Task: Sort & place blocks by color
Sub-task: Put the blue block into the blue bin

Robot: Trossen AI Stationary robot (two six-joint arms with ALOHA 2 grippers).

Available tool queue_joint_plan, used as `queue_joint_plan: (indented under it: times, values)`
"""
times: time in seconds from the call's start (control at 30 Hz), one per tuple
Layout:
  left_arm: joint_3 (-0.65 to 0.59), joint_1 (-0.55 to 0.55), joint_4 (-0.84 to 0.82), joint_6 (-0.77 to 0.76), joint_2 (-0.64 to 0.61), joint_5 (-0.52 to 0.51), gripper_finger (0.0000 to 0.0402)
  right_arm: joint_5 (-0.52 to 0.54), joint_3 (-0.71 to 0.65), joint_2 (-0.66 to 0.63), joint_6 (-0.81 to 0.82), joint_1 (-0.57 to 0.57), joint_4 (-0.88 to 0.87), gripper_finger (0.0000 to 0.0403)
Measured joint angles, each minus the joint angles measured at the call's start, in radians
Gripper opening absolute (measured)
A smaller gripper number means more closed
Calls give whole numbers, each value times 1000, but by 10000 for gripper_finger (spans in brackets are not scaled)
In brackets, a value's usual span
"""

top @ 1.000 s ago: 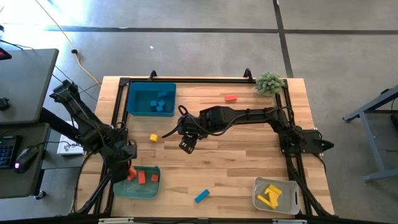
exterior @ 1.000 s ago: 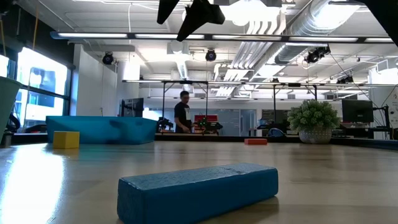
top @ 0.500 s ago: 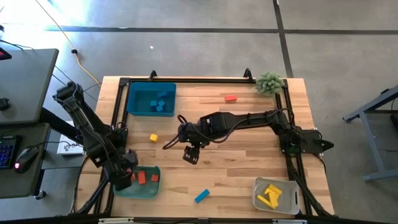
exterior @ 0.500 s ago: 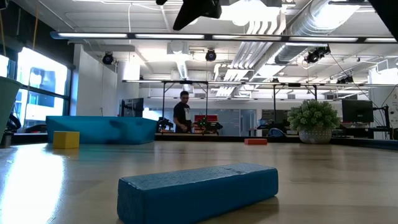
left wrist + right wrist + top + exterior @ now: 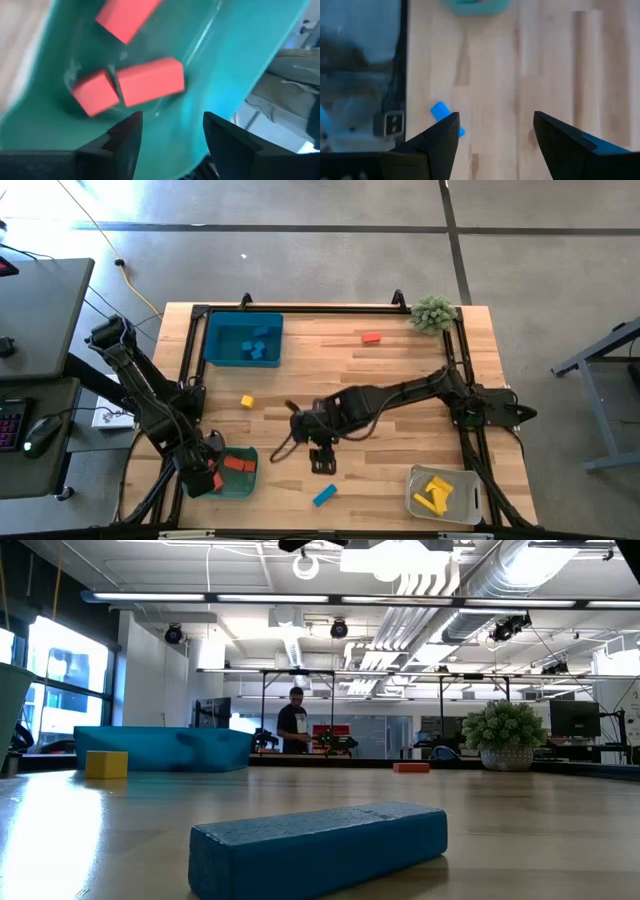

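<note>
Just beyond and below my right end effector, whose fingers are spread wide and empty, the blue bar lies on the table, long axis slanted, far nearer me than the left end effector.

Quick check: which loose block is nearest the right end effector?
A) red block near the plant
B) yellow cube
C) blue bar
C: in the high view the right end effector hangs close above the blue bar; the yellow cube and red block lie much farther.
</note>
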Motion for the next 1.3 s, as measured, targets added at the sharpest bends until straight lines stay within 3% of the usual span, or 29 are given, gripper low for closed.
queue_joint_plan:
  times: [0.43, 0.87, 1.1, 1.3]
  values:
    - [1, -1, 278, -53, -35, -22, 198, -3, -1, 70, -263, 139, 58, 242]
    - [1, 0, 588, -26, -48, -247, 198, 53, -1, 212, -290, 237, 76, 242]
    - [1, 1, 731, 40, -48, -300, 197, 88, -1, 280, -273, 242, 77, 242]
    - [1, 0, 750, 52, -48, -303, 197, 84, -1, 330, -263, 241, 53, 242]
